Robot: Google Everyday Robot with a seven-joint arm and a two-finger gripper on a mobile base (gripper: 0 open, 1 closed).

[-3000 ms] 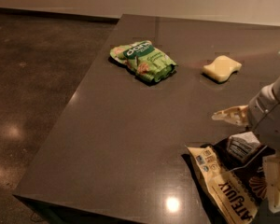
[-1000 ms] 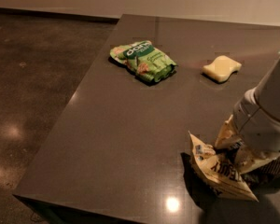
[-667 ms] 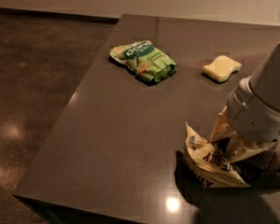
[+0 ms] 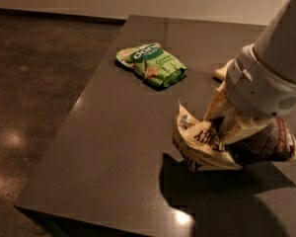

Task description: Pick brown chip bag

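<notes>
- The brown chip bag (image 4: 203, 141) is up off the table (image 4: 113, 132) at the near right, with its shadow lying on the surface below it.
- Its long axis runs left to right: the cream lettered end points left, the dark brown end trails right.
- The gripper (image 4: 227, 125) sits over the bag's middle, clenched on the crumpled film.
- Compared with a moment ago, the bag rides higher and the arm now covers most of the sponge (image 4: 223, 73).
- Count: one brown bag, one green snack bag (image 4: 150, 63) further back, one sponge.
</notes>
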